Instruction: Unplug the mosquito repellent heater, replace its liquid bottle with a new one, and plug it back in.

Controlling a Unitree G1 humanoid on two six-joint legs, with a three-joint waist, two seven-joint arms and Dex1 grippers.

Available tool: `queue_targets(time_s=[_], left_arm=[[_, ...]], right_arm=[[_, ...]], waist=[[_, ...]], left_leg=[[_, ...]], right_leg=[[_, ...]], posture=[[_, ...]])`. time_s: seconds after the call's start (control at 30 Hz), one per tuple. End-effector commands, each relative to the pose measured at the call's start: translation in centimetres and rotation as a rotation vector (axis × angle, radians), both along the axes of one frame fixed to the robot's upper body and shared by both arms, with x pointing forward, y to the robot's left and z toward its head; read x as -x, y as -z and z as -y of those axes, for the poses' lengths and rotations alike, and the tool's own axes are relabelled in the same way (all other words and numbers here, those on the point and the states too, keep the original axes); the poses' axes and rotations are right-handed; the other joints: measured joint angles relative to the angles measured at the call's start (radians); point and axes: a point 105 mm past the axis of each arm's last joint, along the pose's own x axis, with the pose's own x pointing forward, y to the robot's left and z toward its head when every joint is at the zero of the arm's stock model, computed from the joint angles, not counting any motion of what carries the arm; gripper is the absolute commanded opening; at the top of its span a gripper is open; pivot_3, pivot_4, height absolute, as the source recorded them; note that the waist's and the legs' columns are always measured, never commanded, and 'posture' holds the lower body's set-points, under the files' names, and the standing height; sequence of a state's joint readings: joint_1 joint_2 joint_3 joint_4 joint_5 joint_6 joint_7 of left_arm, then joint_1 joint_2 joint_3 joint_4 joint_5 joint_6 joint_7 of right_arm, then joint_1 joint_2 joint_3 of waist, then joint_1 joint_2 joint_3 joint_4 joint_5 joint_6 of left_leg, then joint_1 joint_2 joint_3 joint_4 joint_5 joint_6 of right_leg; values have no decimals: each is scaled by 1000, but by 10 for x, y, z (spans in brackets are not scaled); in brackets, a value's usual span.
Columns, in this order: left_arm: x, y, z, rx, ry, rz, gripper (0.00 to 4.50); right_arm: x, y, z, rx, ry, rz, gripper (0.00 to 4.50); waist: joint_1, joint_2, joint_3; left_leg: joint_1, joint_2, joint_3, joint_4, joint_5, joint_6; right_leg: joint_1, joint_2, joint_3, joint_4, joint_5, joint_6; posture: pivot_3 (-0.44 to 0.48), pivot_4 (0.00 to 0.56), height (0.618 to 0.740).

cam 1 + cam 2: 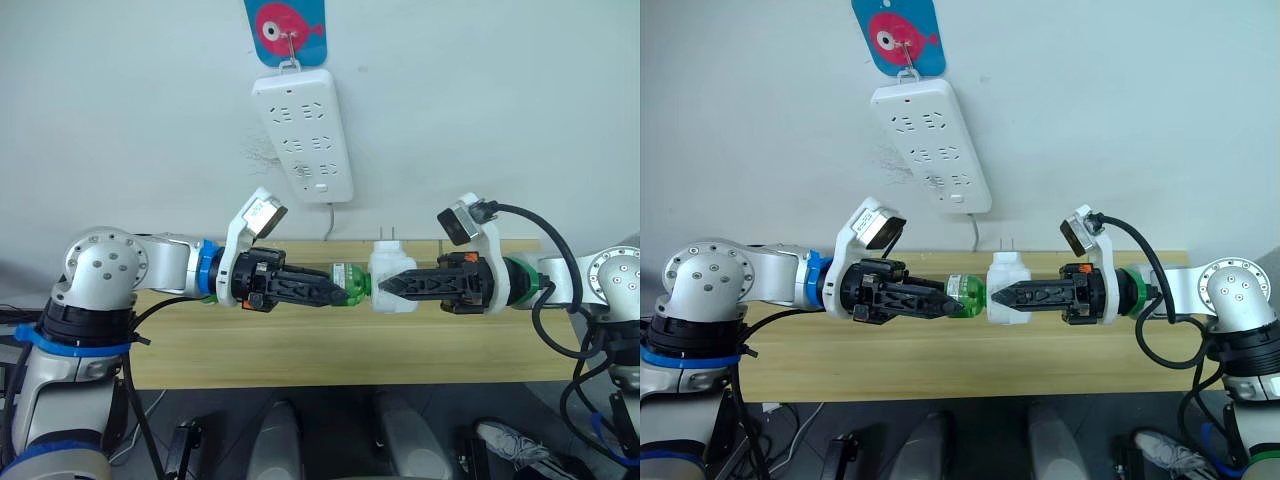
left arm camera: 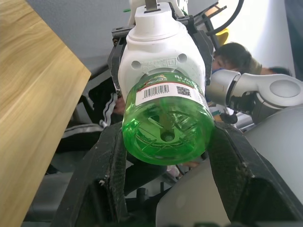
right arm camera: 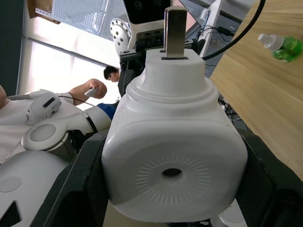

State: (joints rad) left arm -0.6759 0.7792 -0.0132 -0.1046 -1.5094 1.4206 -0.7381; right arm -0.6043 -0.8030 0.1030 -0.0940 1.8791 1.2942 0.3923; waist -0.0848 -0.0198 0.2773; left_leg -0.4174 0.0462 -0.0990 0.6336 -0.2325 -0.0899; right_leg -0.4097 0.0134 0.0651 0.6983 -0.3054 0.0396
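1. The long wooden surface (image 1: 300, 350) runs below both arms, well under the two tools, which meet in the air above it.
2. The long white power strip (image 1: 303, 135) hangs on the wall above and behind the tools, between them and slightly nearer the left one. Its sockets look unoccupied, so the unit is unplugged.
3. The right tool (image 1: 385, 286) has its two black fingers closed on the sides of the small white rounded plastic mosquito repellent heater (image 1: 392, 282). The heater is held clear of the surface, with its plug prongs pointing level toward the wall.
4. The left tool (image 1: 343, 291) has its fingers closed around the green translucent plastic liquid bottle (image 1: 352, 281), gripping its base end. The bottle's neck is seated in the heater directly beyond the fingertips.
5. A second green bottle with a white cap (image 3: 279, 46) stands upright on the surface, beneath the left arm near its wrist. It is probably the other bottle of the swap, but whether it is the new one or the spent one cannot be told from here.
6. Risks:
   - The bottle may slip in the left fingers as it is turned, since its wall is smooth and round.
   - If the two arms drift out of line, the neck could bind or cross-thread.
   - A weak right grip would let the heater rotate along with the bottle, or drop to the surface.
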Motion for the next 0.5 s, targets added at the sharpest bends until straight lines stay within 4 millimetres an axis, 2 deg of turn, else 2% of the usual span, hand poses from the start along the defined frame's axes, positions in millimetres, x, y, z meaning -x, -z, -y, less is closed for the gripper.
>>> queue_targets(time_s=[0.03,0.17,0.4,0.5], left_arm=[[-12,-17,-21,36,-133,98,2200],[-15,-10,-17,20,-166,140,2200],[-13,-5,-15,10,-166,204,4463],[-10,-2,-17,-10,-152,231,4484]], right_arm=[[-1,9,11,60,34,-23,3019],[-1,9,11,59,31,-23,3019],[0,10,11,59,29,-27,3019],[0,10,11,60,30,-28,3019]], waist=[[0,0,0],[1,0,0],[1,-1,2],[1,-2,3]], left_leg=[[0,0,0,0,0,0],[0,0,0,0,0,0],[0,0,2,0,0,0],[0,0,2,0,0,0]], right_leg=[[0,0,0,0,0,0],[0,0,0,0,0,0],[0,0,1,0,0,0],[0,-1,2,0,0,0]], posture=[[-107,272,740],[-107,273,740],[-108,276,740],[-107,277,740]])
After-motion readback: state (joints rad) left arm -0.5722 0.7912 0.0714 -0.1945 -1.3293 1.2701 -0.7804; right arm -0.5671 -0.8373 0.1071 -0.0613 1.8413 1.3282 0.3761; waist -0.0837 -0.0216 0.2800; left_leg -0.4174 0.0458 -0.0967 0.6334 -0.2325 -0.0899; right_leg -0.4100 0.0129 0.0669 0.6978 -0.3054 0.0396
